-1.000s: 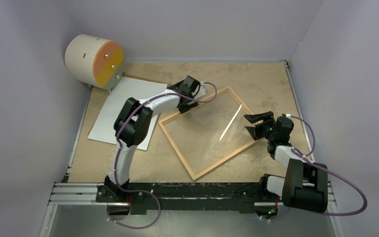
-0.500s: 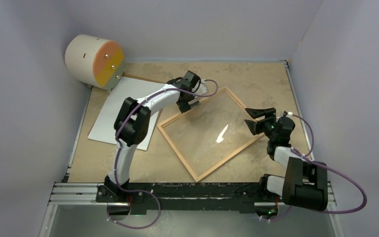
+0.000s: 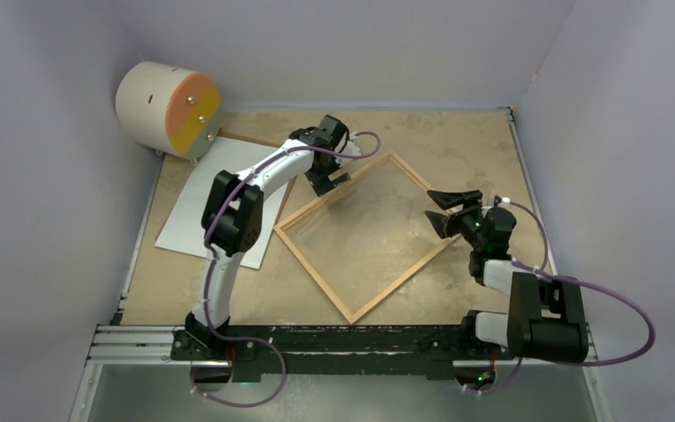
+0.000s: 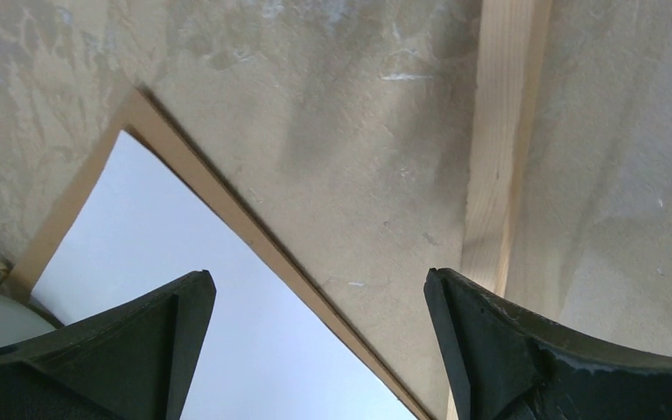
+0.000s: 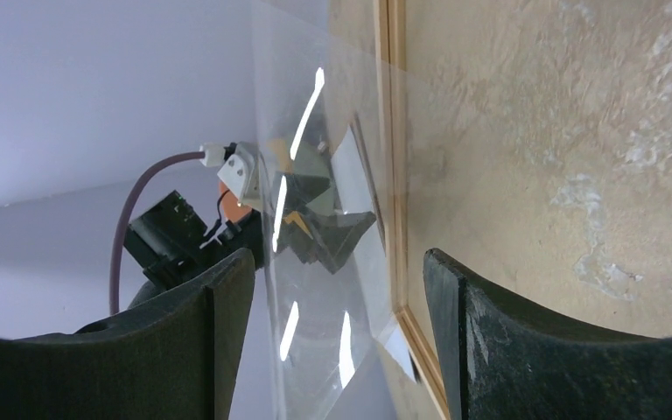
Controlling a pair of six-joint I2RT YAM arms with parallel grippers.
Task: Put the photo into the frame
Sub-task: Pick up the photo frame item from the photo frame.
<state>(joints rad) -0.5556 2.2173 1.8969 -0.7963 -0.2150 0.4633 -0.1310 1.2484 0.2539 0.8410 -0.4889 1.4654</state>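
Observation:
The light-wood frame (image 3: 316, 264) lies as a diamond on the table, its clear pane tilted up out of it. The photo (image 3: 195, 209) lies white back up to the left of it, on a brown backing board (image 3: 248, 139). My left gripper (image 3: 331, 181) is open and empty over the frame's far-left rail. In the left wrist view (image 4: 319, 297) it has the photo (image 4: 140, 262) under its left finger and the rail (image 4: 497, 131) by its right. My right gripper (image 3: 444, 213) is open at the frame's right corner. In the right wrist view (image 5: 337, 289) the pane (image 5: 332, 245) and rail (image 5: 394, 175) lie between its fingers.
A cream cylinder with an orange and yellow face (image 3: 169, 108) stands in the far-left corner. Grey walls close the table on three sides. A metal rail (image 3: 343, 338) with the arm bases runs along the near edge.
The frame has turned and shifted left, and its far corner is now further left. My left gripper has barely moved. My right gripper has moved slightly left.

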